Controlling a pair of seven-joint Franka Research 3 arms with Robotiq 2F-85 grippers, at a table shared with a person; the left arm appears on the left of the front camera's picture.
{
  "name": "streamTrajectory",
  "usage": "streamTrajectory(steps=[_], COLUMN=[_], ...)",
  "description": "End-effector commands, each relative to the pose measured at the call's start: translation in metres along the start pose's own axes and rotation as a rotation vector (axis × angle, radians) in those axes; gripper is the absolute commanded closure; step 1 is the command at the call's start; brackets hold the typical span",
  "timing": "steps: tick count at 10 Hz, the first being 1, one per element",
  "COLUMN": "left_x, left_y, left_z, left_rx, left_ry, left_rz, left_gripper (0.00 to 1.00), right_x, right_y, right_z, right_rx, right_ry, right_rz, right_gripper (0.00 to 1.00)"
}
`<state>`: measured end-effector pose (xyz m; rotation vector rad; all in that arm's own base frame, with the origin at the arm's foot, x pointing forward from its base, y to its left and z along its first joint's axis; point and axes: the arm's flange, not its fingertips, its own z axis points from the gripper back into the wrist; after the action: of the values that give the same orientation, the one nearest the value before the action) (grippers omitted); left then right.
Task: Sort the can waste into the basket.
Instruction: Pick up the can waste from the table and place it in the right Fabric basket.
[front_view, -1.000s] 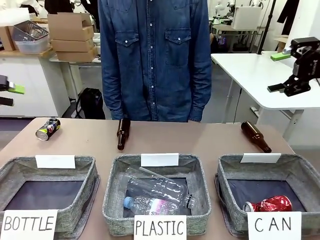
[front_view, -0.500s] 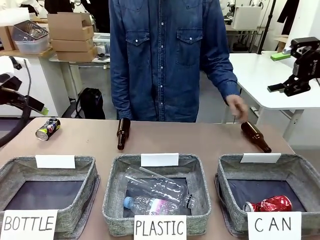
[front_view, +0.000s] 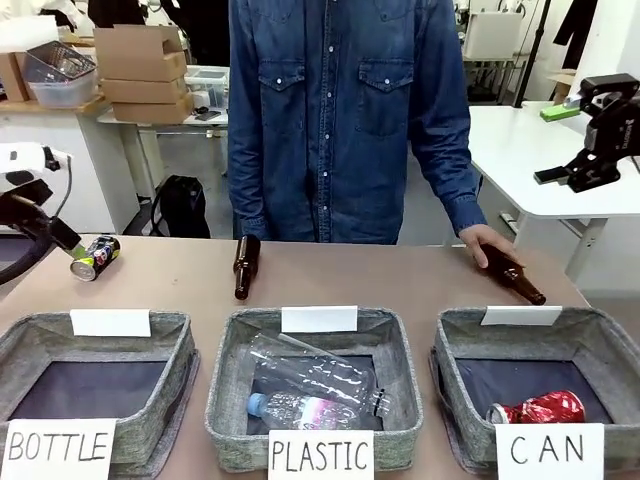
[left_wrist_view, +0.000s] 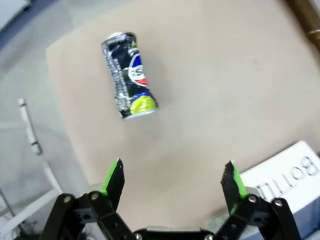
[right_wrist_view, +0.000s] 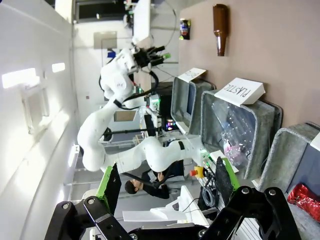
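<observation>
At the lower right of the front view, the basket signed "CAN" (front_view: 600, 325) holds the dented red can (front_view: 540, 409), which lies on its side against the front wall, behind the sign. In the lower middle, the "PLASTIC" basket (front_view: 225, 390) holds crumpled clear plastic bottles (front_view: 315, 385). At the lower left, the "BOTTLE" basket (front_view: 180, 340) has its dark base in plain view.

The dark can (front_view: 96, 257) lies on its side on the table (front_view: 400, 280) at the frame's upper left, well apart from the "CAN" basket. A brown bottle (front_view: 245, 265) lies behind the "PLASTIC" basket. A second brown bottle (front_view: 515, 275) lies behind the "CAN" basket with the person's hand (front_view: 487, 243) on its base end.

The left wrist view looks down on the dark can with its yellow-green print, in the upper left of that frame. There the left gripper (left_wrist_view: 172, 175) has its fingers spread wide with nothing between them, above bare tabletop and apart from the can. A corner of the "BOTTLE" sign shows at the lower right.

The right wrist view, rolled sideways, shows the right gripper (right_wrist_view: 166, 182) also spread and holding nothing. In the front view it hangs high at the upper right.
</observation>
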<state>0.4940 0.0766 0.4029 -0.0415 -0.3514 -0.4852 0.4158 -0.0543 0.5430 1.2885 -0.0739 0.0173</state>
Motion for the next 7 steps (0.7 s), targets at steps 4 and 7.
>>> streamTrajectory(steps=[4,7], left_x=[0.064,0.069], left_y=[0.050,0.071], left_z=[-0.072,-0.113], left_rx=[-0.092,-0.059], left_ry=[0.145,0.162], left_rz=[0.003,0.049], left_gripper=[0.00,0.00], right_x=[0.000,0.000], right_y=[0.003,0.003], right_z=[0.002,0.002], right_rx=[-0.003,-0.003], right_ry=[0.008,0.008], right_rz=[0.003,0.003], right_gripper=[0.00,0.00])
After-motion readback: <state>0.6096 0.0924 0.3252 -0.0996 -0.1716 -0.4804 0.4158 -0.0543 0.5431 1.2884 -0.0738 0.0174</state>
